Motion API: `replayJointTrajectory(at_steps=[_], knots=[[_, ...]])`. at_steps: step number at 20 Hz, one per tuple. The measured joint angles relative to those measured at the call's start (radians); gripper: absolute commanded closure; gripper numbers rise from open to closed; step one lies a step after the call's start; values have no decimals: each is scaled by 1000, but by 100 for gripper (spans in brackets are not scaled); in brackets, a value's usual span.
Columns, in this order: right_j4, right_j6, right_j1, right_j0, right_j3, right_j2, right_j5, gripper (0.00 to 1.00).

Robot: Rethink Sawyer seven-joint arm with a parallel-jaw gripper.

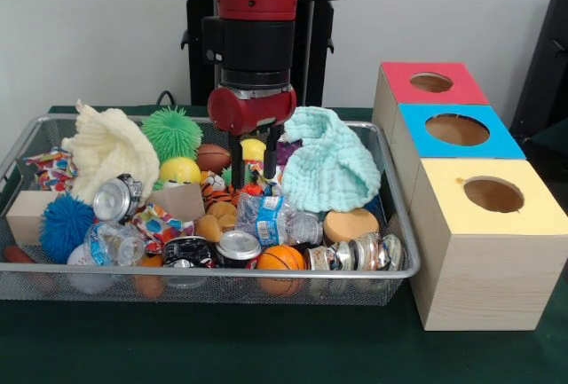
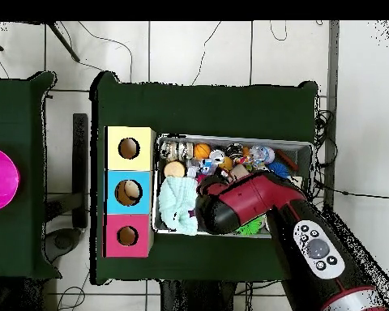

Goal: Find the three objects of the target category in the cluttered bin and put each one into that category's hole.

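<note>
A wire mesh bin point(image 1: 222, 272) holds a heap of balls, cans, bottles and cloths. My gripper point(image 1: 254, 160) hangs from the red arm over the bin's back middle. It is open, with its black fingers point(image 1: 237, 160) just above the clutter, in front of a small yellow ball point(image 1: 254, 148). Nothing is gripped. To the right stand three wooden boxes with round holes in their tops: red point(image 1: 399, 78), blue point(image 1: 497, 140) and yellow point(image 1: 532, 211). In the overhead view the arm point(image 2: 246, 202) hides the gripper, and the boxes point(image 2: 129, 170) are left of the bin.
A mint cloth point(image 1: 330, 169) lies right of the gripper and a cream cloth point(image 1: 106, 149) lies at the left. Around them are green point(image 1: 171, 131) and blue point(image 1: 65, 224) spiky balls, an orange basketball point(image 1: 280, 258), a can point(image 1: 238, 246), a crushed bottle point(image 1: 280, 218) and a wooden block point(image 1: 27, 215).
</note>
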Motion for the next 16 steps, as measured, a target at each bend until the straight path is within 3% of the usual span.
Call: replayJointTrajectory(at_steps=[10, 14, 16], knots=[[-15, 0, 7, 29, -3, 4, 5, 0], [-77, -20, 15, 60, -13, 11, 9, 0], [-134, -75, 13, 68, -12, 37, 9, 0]])
